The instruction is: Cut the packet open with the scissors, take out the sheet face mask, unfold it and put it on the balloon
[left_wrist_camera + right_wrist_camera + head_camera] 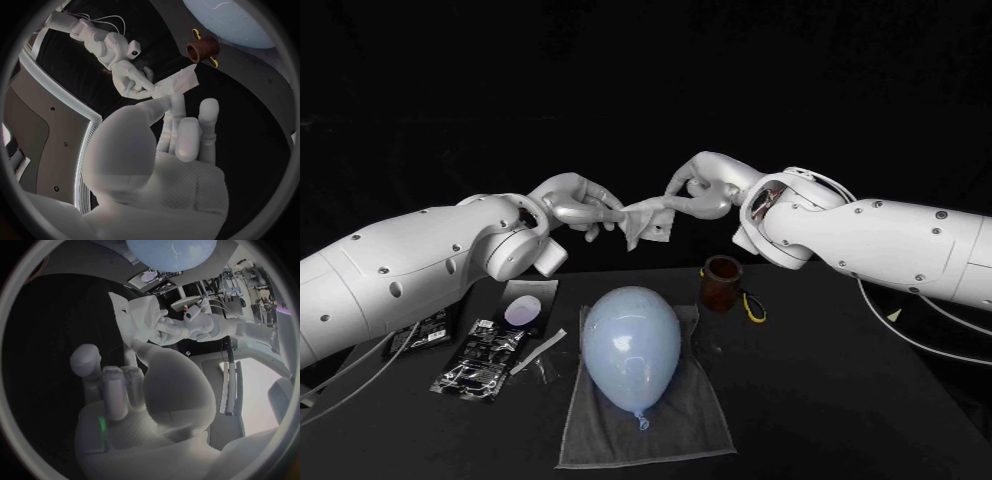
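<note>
The folded white sheet mask (648, 222) hangs in the air above the table's back, held between both hands. My left hand (580, 206) pinches its left edge and my right hand (694, 190) pinches its upper right part. In the left wrist view the mask (179, 82) stretches from my left hand (182, 131) to my right hand (129, 77). The right wrist view shows the mask (140, 315) between my right hand (119, 385) and my left hand (173, 333). The pale blue balloon (632, 344) lies on a grey towel (692, 428). The cut packet (479, 362) lies at the left.
A brown cup (721, 283) stands behind the towel, with the yellow-handled scissors (756, 306) beside it on the right. A dark card with a pale oval (524, 305) lies behind the packet. A thin cut strip (540, 351) lies between packet and towel.
</note>
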`<act>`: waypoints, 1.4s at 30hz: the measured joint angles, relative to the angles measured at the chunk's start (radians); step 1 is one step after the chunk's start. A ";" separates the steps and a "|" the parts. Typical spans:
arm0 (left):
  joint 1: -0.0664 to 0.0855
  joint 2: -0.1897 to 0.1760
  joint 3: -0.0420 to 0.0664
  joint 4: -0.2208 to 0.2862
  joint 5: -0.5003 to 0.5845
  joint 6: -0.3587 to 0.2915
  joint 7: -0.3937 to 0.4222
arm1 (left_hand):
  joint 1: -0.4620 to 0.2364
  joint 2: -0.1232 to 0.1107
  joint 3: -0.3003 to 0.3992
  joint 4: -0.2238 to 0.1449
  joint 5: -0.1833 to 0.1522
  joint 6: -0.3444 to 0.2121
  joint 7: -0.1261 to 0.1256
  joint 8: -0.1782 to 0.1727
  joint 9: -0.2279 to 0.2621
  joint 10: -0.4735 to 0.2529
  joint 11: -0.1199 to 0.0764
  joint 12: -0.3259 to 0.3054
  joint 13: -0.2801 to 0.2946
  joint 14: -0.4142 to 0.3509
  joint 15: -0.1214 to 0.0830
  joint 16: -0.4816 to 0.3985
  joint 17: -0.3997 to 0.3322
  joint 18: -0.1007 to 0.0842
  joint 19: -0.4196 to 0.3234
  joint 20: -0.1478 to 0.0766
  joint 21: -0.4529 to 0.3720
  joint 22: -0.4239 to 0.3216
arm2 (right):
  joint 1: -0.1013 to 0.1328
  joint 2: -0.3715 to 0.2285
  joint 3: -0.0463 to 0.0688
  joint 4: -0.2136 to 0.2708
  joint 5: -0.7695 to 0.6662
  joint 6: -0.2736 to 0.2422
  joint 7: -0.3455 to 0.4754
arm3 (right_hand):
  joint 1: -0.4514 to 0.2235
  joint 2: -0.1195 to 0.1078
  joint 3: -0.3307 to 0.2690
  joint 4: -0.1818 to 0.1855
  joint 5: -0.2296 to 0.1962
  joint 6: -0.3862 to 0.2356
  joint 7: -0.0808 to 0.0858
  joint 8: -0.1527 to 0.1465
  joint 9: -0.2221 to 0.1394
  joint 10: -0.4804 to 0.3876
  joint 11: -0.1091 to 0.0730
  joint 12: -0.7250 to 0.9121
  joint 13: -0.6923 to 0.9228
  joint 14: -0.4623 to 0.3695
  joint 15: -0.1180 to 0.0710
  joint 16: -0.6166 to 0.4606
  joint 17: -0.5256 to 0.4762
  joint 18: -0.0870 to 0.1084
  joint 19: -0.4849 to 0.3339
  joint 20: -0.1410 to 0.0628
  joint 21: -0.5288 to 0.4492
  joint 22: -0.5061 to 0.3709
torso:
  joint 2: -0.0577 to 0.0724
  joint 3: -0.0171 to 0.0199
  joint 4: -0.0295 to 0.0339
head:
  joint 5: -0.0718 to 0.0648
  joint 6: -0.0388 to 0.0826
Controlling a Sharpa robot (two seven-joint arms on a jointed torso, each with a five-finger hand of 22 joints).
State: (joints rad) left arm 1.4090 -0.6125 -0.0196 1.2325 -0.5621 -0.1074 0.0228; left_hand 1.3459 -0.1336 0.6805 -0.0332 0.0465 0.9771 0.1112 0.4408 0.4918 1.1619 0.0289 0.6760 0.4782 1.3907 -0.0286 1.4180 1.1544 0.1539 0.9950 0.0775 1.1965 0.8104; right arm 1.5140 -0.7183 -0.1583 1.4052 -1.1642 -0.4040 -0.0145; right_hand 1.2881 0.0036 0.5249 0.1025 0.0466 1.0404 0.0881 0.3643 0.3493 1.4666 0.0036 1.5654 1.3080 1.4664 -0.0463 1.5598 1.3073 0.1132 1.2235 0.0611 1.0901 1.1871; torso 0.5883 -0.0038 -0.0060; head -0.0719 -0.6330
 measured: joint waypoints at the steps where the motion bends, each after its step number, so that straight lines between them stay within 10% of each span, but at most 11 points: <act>1: 0.002 0.001 -0.001 -0.002 -0.007 0.002 -0.002 | 0.000 0.000 0.000 0.000 0.000 0.000 0.000 0.000 0.000 0.000 0.000 0.000 0.000 0.000 0.000 0.001 0.001 0.000 0.000 -0.001 0.004 0.004 | 0.002 0.003 0.000 -0.004 -0.030 0.005 -0.004 | 0.000 0.000 0.001 -0.001 0.000 0.000 0.000 0.000 0.000 0.000 0.000 0.000 0.000 0.000 0.000 0.000 0.000 0.000 0.000 0.000 0.000 0.002 | 0.000 -0.0001 0.0000 | 0.000 0.000; 42: 0.042 0.016 -0.015 -0.029 -0.393 0.060 0.075 | -0.012 -0.012 0.008 -0.003 0.000 -0.001 0.000 0.003 0.000 0.001 0.002 0.000 0.000 0.009 -0.002 0.007 0.015 -0.001 0.015 -0.001 0.015 0.023 | 0.029 0.093 0.000 -0.080 -0.476 -0.028 -0.027 | -0.020 -0.020 0.009 -0.003 -0.001 0.003 0.002 0.020 0.000 0.000 0.000 0.000 0.000 0.002 -0.002 0.007 0.000 0.000 0.014 0.000 0.015 0.017 | 0.001 -0.0020 0.0009 | -0.005 0.003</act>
State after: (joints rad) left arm 1.4512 -0.5969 -0.0343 1.2039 -0.9555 -0.0474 0.0976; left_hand 1.3340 -0.1454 0.6886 -0.0359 0.0462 0.9765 0.1108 0.4434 0.4920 1.1634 0.0310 0.6760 0.4782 1.3996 -0.0302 1.4250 1.1698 0.1534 1.0099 0.0770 1.2120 0.8334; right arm 1.5429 -0.6250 -0.1582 1.3251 -1.6401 -0.4317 -0.0418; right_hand 1.2686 -0.0159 0.5343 0.0993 0.0457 1.0430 0.0902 0.3838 0.3495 1.4663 0.0039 1.5657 1.3080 1.4684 -0.0483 1.5666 1.3073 0.1130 1.2378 0.0612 1.1056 1.2040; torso 0.5891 -0.0058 -0.0052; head -0.0767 -0.6303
